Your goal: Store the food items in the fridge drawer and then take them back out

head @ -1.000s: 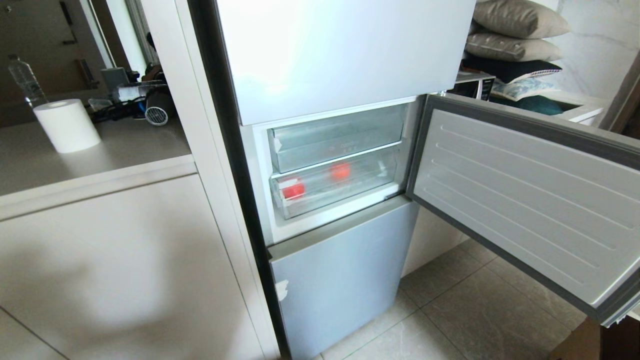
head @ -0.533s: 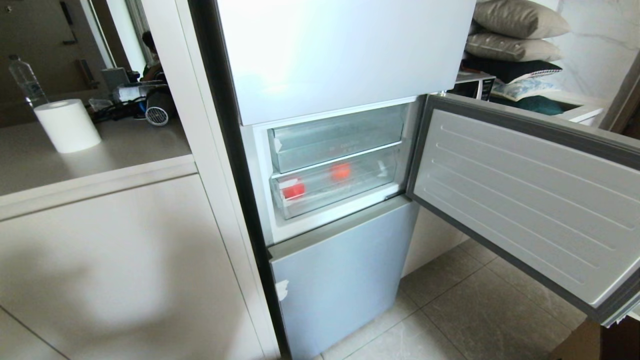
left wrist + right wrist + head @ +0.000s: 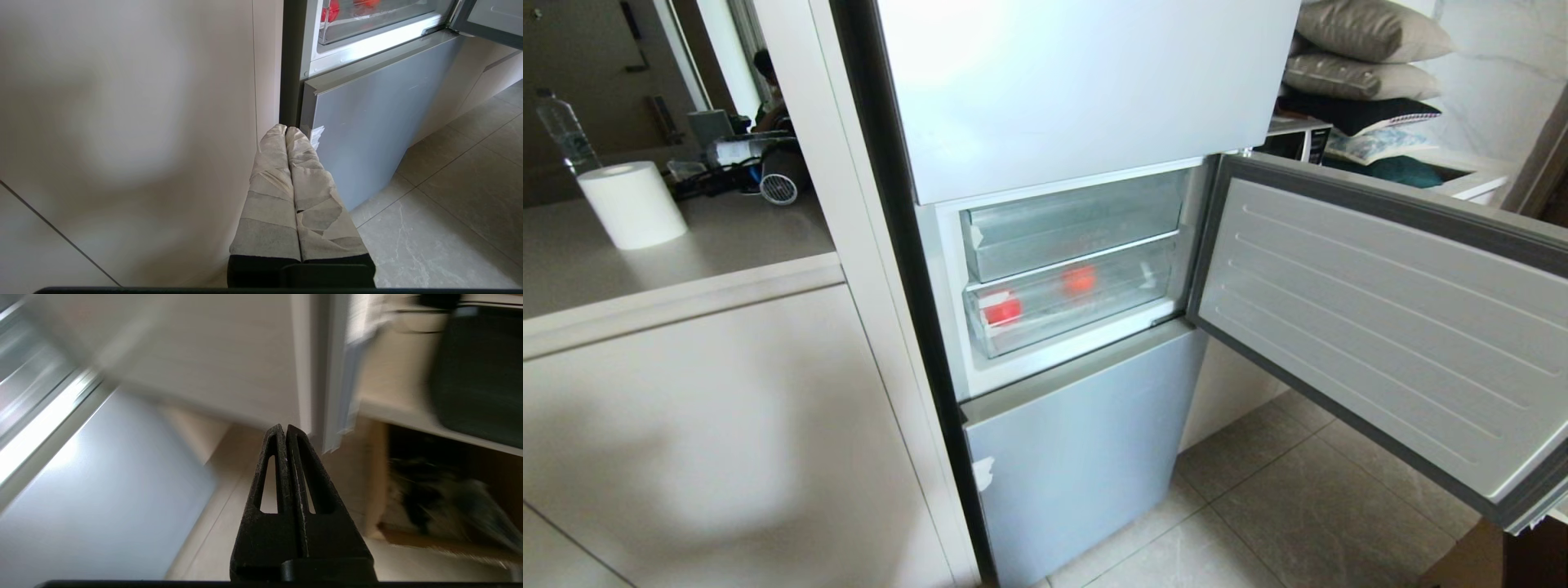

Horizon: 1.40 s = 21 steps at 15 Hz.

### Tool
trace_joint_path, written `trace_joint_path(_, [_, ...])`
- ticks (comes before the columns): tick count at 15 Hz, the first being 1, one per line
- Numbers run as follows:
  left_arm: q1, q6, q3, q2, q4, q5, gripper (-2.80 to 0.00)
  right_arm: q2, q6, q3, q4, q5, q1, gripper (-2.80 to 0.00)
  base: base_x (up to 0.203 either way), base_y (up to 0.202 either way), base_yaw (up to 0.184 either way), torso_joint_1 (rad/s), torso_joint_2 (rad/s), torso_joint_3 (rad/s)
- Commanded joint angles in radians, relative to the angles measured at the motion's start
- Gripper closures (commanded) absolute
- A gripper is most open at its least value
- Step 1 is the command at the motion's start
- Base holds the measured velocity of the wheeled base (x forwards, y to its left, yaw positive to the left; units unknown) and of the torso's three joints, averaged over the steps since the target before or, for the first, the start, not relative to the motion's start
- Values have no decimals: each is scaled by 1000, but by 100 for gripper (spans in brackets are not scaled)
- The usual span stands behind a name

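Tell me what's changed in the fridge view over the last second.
Nothing visibly changed in the head view. The fridge door hangs open as before, the clear drawer stays pushed in with the red food inside, and neither arm has come into that view.

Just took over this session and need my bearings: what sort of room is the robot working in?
Most likely a home kitchen. A tall fridge stands with its middle door swung open, built in beside pale cabinets and a counter that holds a paper roll and a water bottle.
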Motion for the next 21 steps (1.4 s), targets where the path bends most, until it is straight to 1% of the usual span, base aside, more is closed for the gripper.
trace_joint_path(1, [0, 0, 0, 2, 0, 0, 0, 227, 16, -22, -164, 24, -221, 0, 0, 0, 0, 0, 0, 0])
trace_joint_path(2, [0, 0, 0, 2, 0, 0, 0, 242, 22, -24, -214, 70, -319, 0, 0, 0, 0, 0, 0, 0])
trace_joint_path(3, [0, 0, 0, 2, 0, 0, 0, 252, 26, -25, -245, 134, -418, 0, 0, 0, 0, 0, 0, 0])
trace_joint_path(4, [0, 0, 0, 2, 0, 0, 0, 262, 29, -27, -264, 221, -517, 0, 0, 0, 0, 0, 0, 0])
trace_joint_path(5, [0, 0, 0, 2, 0, 0, 0, 273, 31, -29, -279, 334, -598, 0, 0, 0, 0, 0, 0, 0])
trace_joint_path(6, [0, 0, 0, 2, 1, 0, 0, 290, 32, -29, -306, 471, -682, 0, 0, 0, 0, 0, 0, 0])
trace_joint_path(7, [0, 0, 0, 2, 0, 0, 0, 316, 29, -24, -356, 584, -754, 0, 0, 0, 0, 0, 0, 0])
trace_joint_path(8, [0, 0, 0, 2, 0, 0, 0, 355, 25, -19, -423, 657, -808, 0, 0, 0, 0, 0, 0, 0])
trace_joint_path(9, [0, 0, 0, 2, 0, 0, 0, 409, 22, -18, -489, 706, -843, 0, 0, 0, 0, 0, 0, 0])
trace_joint_path(11, [0, 0, 0, 2, 0, 0, 0, 534, 10, -24, -613, 790, -879, 0, 0, 0, 0, 0, 0, 0])
trace_joint_path(13, [0, 0, 0, 2, 0, 0, 0, 675, 5, -35, -772, 912, -897, 0, 0, 0, 0, 0, 0, 0])
trace_joint_path(14, [0, 0, 0, 2, 0, 0, 0, 731, 5, -52, -825, 974, -902, 0, 0, 0, 0, 0, 0, 0])
trace_joint_path(16, [0, 0, 0, 2, 0, 0, 0, 809, 6, -120, -865, 1049, -905, 0, 0, 0, 0, 0, 0, 0])
trace_joint_path(18, [0, 0, 0, 2, 0, 0, 0, 864, 10, -185, -871, 1124, -902, 0, 0, 0, 0, 0, 0, 0])
trace_joint_path(19, [0, 0, 0, 2, 0, 0, 0, 893, 14, -217, -872, 1141, -900, 0, 0, 0, 0, 0, 0, 0])
trace_joint_path(21, [0, 0, 0, 2, 0, 0, 0, 937, 17, -258, -873, 1146, -898, 0, 0, 0, 0, 0, 0, 0])
